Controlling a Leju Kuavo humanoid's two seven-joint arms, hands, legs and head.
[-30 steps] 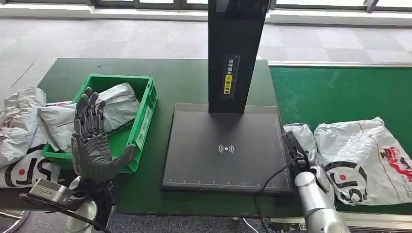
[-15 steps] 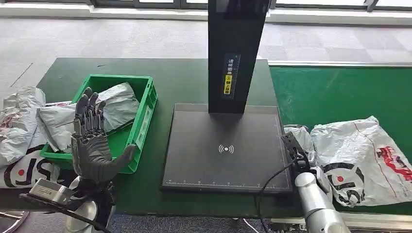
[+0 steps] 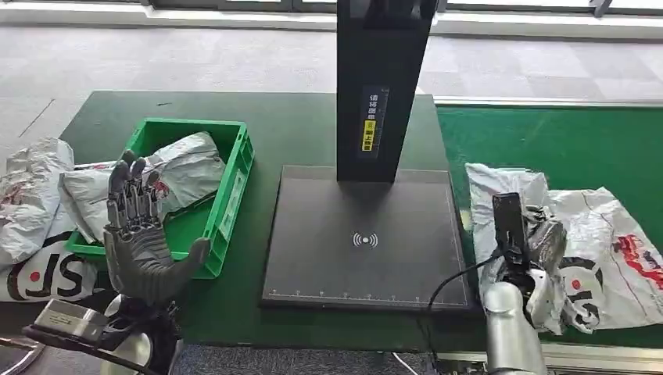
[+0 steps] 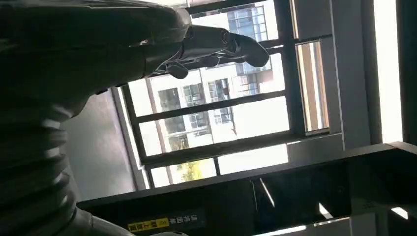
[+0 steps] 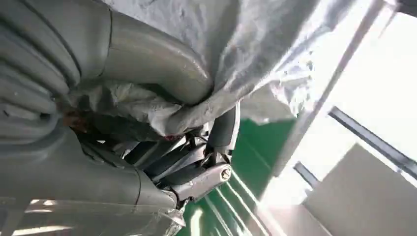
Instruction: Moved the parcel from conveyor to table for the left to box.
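The right hand (image 3: pixel 525 244) grips the parcel (image 3: pixel 500 191), a crumpled grey-white mailer bag, at the near edge of the green conveyor (image 3: pixel 547 141). In the right wrist view the thumb (image 5: pixel 152 61) presses into the plastic film and the dark fingers (image 5: pixel 196 162) curl under it, so the bag is bunched in the grasp. A second parcel (image 3: pixel 618 250) with red and black print lies on the conveyor just beside the gripped one, touching it.

The left hand (image 3: pixel 141 234) is raised over the near left edge of the surface (image 3: pixel 289 125), palm facing forward, fingers apart and holding nothing. Behind it stands a green crate (image 3: pixel 234 183) containing a mailer bag (image 3: pixel 188 168). More bags (image 3: pixel 31 195) lie left of the crate. A black scanner platform (image 3: pixel 363 234) with an upright column (image 3: pixel 383 86) sits between crate and conveyor.
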